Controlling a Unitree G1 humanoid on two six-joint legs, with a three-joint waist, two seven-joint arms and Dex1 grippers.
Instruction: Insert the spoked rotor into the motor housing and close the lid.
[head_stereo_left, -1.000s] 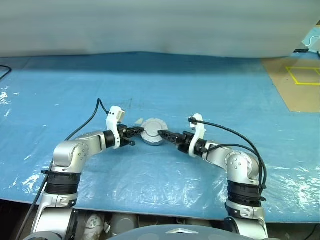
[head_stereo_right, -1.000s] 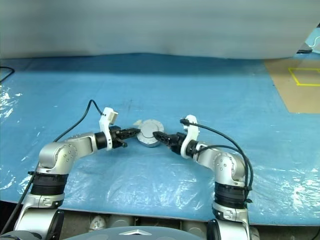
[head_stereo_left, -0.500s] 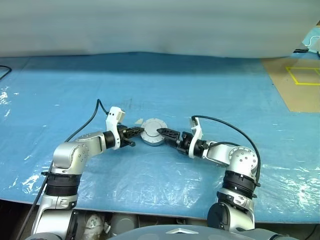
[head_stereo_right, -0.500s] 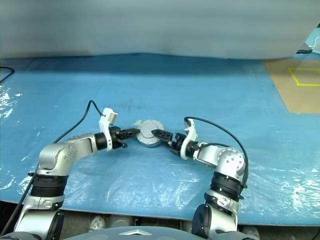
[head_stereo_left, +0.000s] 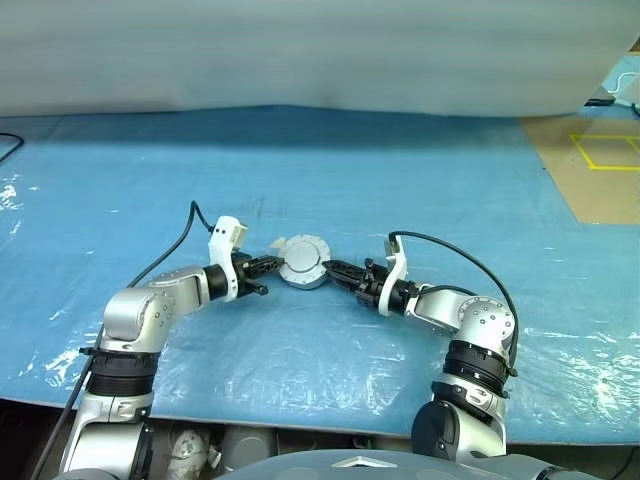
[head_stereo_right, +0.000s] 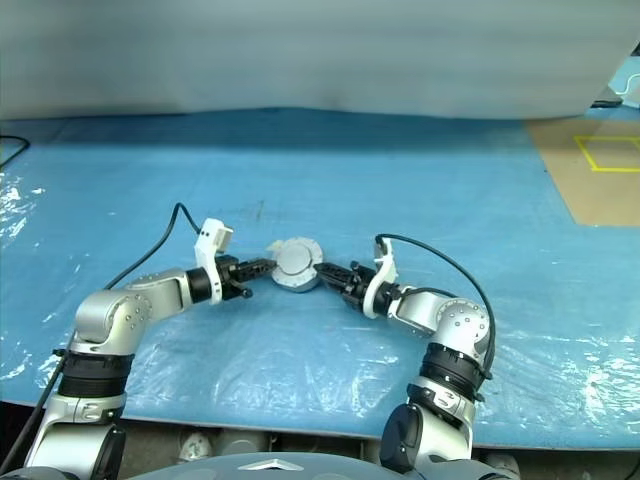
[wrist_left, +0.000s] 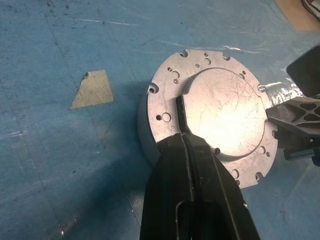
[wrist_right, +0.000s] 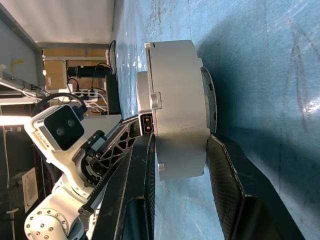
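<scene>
The right gripper (wrist_right: 177, 165) clamps the hard, heavy-looking, slippery metal motor housing (head_stereo_left: 303, 263) at three o'clock, while the shut left gripper (wrist_left: 186, 145) presses its top from nine o'clock.

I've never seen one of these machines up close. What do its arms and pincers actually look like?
Each arm is rounded silver-grey metal with black ribbed bands at the joints. A white plastic bracket sits at each wrist, and a black cable loops from it back along the arm. The left gripper and right gripper each end in two slim black fingers with latticed sides.
</scene>
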